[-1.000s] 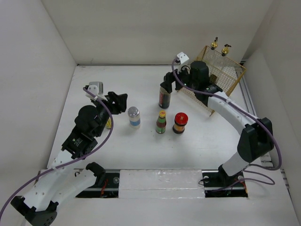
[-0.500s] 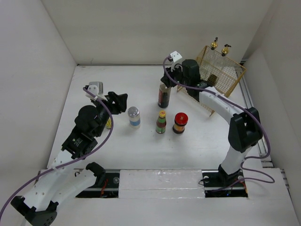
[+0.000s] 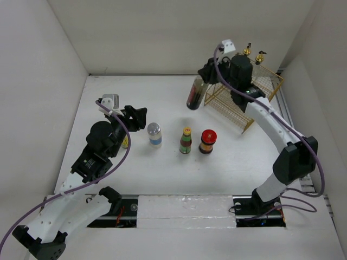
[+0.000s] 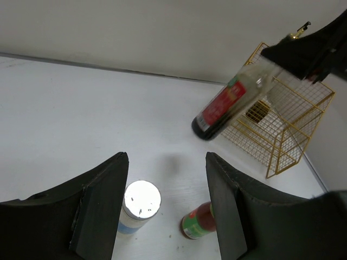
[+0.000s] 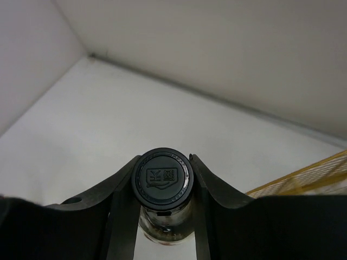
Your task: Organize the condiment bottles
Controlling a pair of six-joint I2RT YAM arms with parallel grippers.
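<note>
My right gripper is shut on the black cap of a dark bottle with a red label, which hangs tilted in the air to the left of the gold wire basket. In the right wrist view the cap sits pinched between both fingers of that gripper. The left wrist view shows the same bottle aloft by the basket. On the table stand a blue-labelled silver-lidded jar, a green yellow-capped bottle and a red-lidded jar. My left gripper is open and holds nothing, with the silver-lidded jar and the green bottle below it.
Two small gold tops stick up at the back edge of the basket near the back wall. A yellowish item is half hidden under the left arm. White walls close in the table at the left, back and right.
My right gripper closed on the dark bottle's cap, then lifted it off the table and carried it up and right toward the basket, tilting it. The left arm stayed still.
</note>
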